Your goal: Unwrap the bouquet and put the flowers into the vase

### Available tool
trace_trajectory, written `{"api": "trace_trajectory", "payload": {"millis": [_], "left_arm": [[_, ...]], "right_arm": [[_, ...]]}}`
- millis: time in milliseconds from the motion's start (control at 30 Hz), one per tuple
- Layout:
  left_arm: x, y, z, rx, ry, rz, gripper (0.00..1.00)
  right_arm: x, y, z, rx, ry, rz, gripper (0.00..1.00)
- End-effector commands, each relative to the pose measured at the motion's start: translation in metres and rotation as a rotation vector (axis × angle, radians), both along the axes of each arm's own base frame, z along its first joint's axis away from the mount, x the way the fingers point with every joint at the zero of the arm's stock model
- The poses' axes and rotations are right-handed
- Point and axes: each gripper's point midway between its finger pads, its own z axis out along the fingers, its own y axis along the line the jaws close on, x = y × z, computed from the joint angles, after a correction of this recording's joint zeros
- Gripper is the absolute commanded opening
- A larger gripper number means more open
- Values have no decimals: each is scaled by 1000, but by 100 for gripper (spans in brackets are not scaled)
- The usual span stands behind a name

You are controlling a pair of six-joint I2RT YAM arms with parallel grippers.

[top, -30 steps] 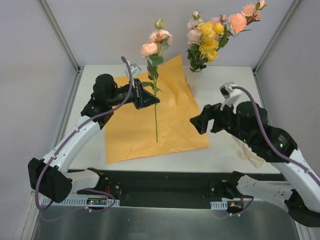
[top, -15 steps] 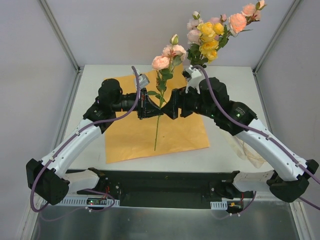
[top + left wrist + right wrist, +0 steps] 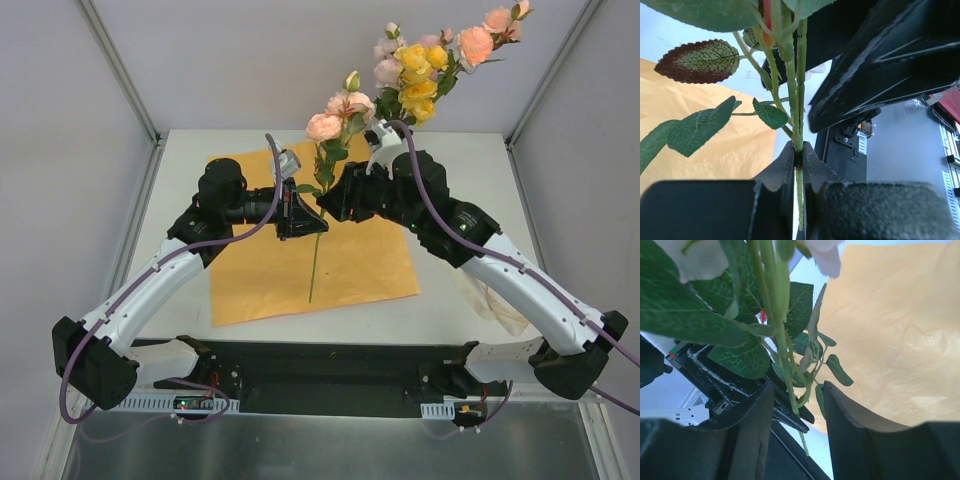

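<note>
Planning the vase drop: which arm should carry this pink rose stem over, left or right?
Right, probably. The right claw straddles the stem just above the left claw, jaws not yet shut, and that arm sits nearer the standing blooms at back right. The left claw is shut on the stem.

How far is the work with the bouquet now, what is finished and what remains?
Done: the orange paper lies open on the table, and most flowers stand at the back, their vase hidden behind the right arm. In hand: the left gripper is shut on one upright pink rose stem; the right gripper is open around it. Left: putting this stem with the others.
</note>
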Motion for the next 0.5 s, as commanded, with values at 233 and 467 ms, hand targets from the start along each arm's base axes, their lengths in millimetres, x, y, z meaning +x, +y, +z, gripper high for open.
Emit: {"api": "trace_trajectory", "payload": {"millis": [233, 467], "left_arm": [[-4, -3, 3, -10, -41, -29, 0], [-4, -2, 5, -8, -54, -26, 0]], "right_arm": [[8, 8, -1, 27, -8, -14, 31], [8, 7, 6, 43, -39, -14, 12]]}}
